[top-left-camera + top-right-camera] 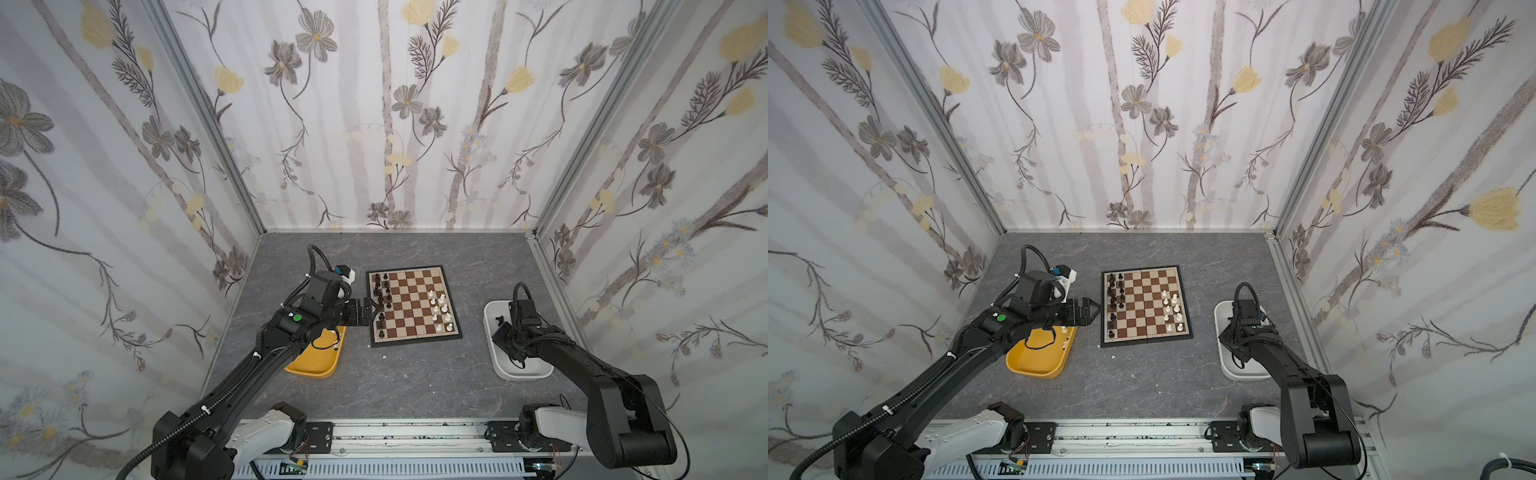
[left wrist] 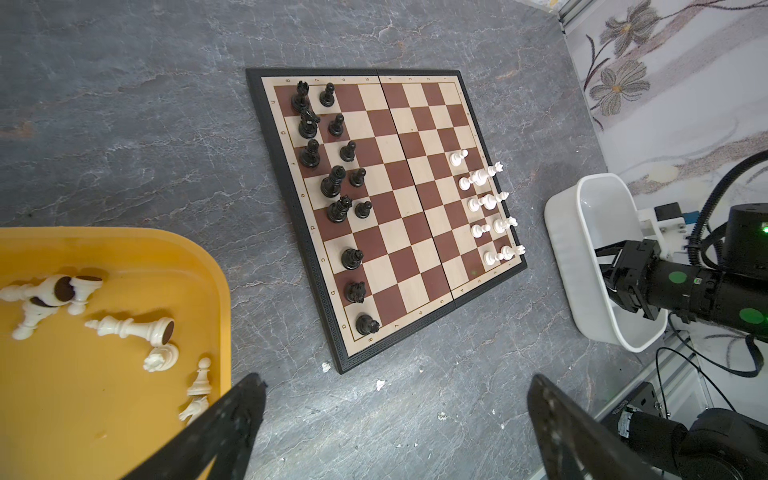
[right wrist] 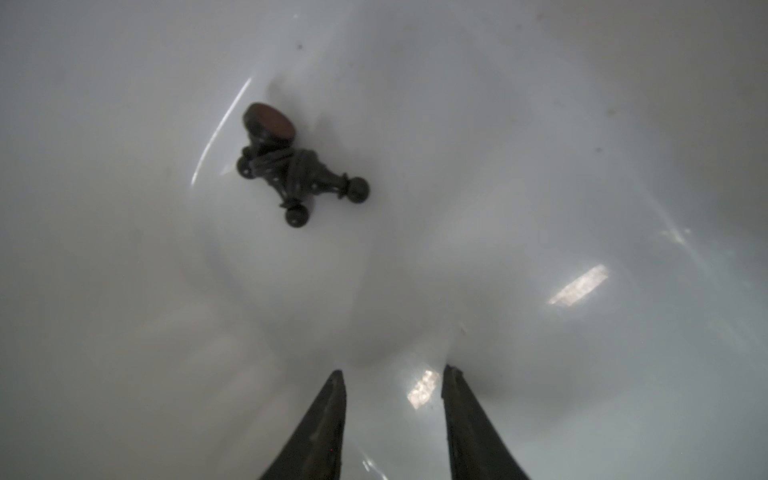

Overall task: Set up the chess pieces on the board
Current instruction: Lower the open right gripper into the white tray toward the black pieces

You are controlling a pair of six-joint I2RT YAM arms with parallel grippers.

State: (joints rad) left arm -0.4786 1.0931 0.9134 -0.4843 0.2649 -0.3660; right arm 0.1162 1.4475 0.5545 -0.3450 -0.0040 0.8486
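The board (image 1: 411,309) (image 2: 399,199) lies mid-table. Black chess pieces (image 1: 379,291) (image 2: 332,183) stand in two files along its left side, and white ones (image 1: 442,309) (image 2: 484,201) stand along its right. My left gripper (image 1: 371,309) (image 2: 395,378) hangs wide open at the board's left edge, holding nothing. My right gripper (image 3: 392,370) is down inside the white tub (image 1: 523,372) (image 3: 540,166). Its jaws stand a little apart with nothing between them. A small heap of black pieces (image 3: 291,170) lies on the tub floor ahead of them.
A yellow tray (image 1: 316,365) (image 2: 220,291) sits left of the board under my left arm. Several white pieces (image 2: 133,328) lie toppled in it. Small white flecks (image 2: 380,384) dot the grey table near the board's front corner. Patterned walls enclose three sides.
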